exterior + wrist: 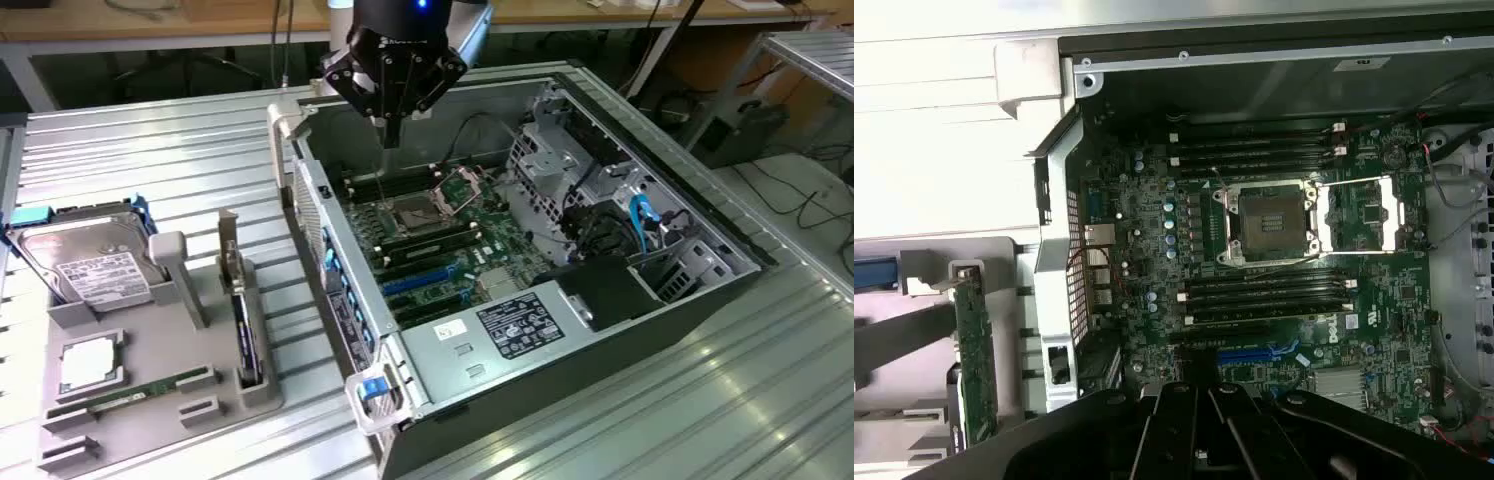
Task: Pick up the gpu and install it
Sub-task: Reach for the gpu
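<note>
The gpu (242, 318) is a slim black card standing on edge in a slot of the grey holder (140, 425), its silver bracket (227, 240) at the far end. In the wrist view the gpu (977, 355) shows a green board face beside the case wall. My gripper (390, 135) hangs over the far end of the open computer case (627, 300), above the motherboard (487, 240) near the CPU socket (1272, 222). It is shut with nothing in it, well apart from the gpu. The blue expansion slots (420, 280) lie bare.
The holder also carries a silver labelled hard drive (91, 270), a CPU chip (87, 362) and a green RAM stick (134, 390). Drive cages and cables (627, 225) crowd the case's side on the exterior view's right. Ribbed metal tabletop (160, 150) surrounds everything.
</note>
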You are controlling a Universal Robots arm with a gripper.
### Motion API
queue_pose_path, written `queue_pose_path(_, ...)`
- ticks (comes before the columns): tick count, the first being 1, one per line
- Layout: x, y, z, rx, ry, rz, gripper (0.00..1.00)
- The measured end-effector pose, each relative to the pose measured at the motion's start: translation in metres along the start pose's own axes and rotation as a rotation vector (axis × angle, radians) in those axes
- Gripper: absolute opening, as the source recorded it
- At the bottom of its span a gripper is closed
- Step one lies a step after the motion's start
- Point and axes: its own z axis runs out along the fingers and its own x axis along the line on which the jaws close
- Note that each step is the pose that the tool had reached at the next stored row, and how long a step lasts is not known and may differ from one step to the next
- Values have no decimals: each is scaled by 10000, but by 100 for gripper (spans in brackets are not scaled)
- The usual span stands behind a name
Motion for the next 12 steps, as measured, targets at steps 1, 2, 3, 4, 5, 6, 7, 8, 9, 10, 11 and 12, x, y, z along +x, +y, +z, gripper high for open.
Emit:
queue_pose_path(1, 0, 0, 0, 0, 0, 0, 11)
queue_pose_path(2, 0, 0, 0, 0, 0, 0, 11)
queue_pose_path(3, 0, 0, 0, 0, 0, -1, 11)
queue_pose_path(4, 0, 0, 0, 0, 0, 0, 11)
queue_pose_path(5, 0, 0, 0, 0, 0, 0, 11)
queue_pose_path(6, 0, 0, 0, 0, 0, 0, 11)
queue_pose_path(7, 0, 0, 0, 0, 0, 0, 11)
queue_pose_path(8, 0, 0, 0, 0, 0, 0, 11)
queue_pose_path(9, 0, 0, 0, 0, 0, -1, 11)
queue_pose_path(10, 0, 0, 0, 0, 0, -1, 11)
queue_pose_path(11, 0, 0, 0, 0, 0, 0, 11)
queue_pose_path(12, 0, 0, 0, 0, 0, 0, 11)
